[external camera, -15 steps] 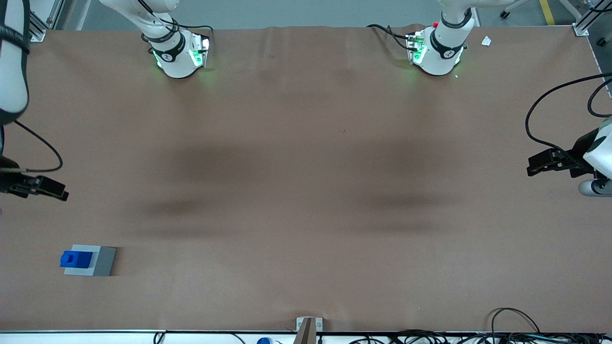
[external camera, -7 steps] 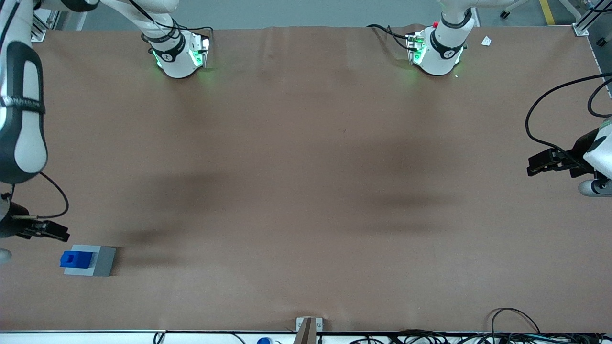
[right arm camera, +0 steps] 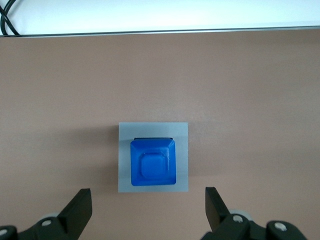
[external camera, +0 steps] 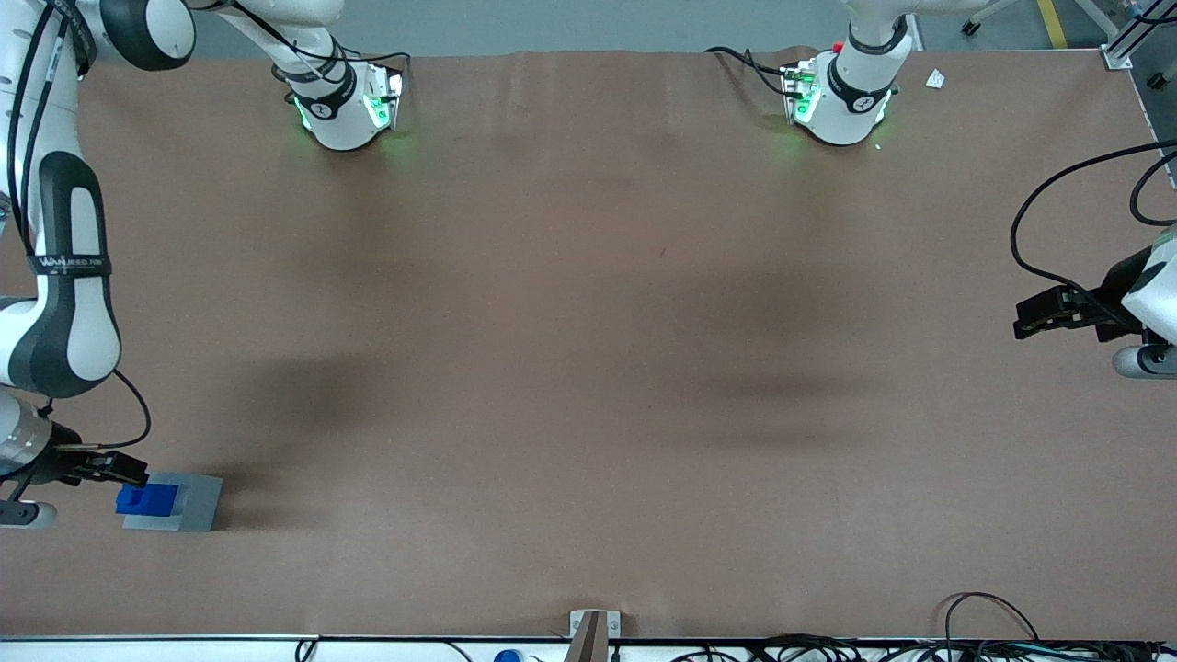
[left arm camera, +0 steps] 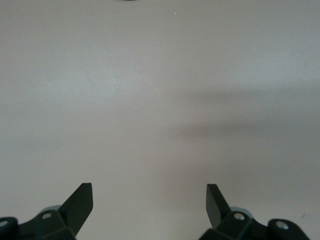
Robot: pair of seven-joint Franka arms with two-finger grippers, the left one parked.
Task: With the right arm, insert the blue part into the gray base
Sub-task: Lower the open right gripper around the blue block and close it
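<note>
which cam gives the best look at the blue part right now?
Right wrist view: the blue part shows whole from above, sitting on the gray base, with the open gripper hovering above. In the front view it is a small blue block at the table's working-arm end. The left wrist view does not show it.

White jointed right arm with dark-gray oval joint panels, black band lettered in white, thin black cable looped beside wrist, black two-finger gripper hung above the blocks, wedge-shaped fingers parted, green-lit base.

Pincer above blue part in gray base
</note>
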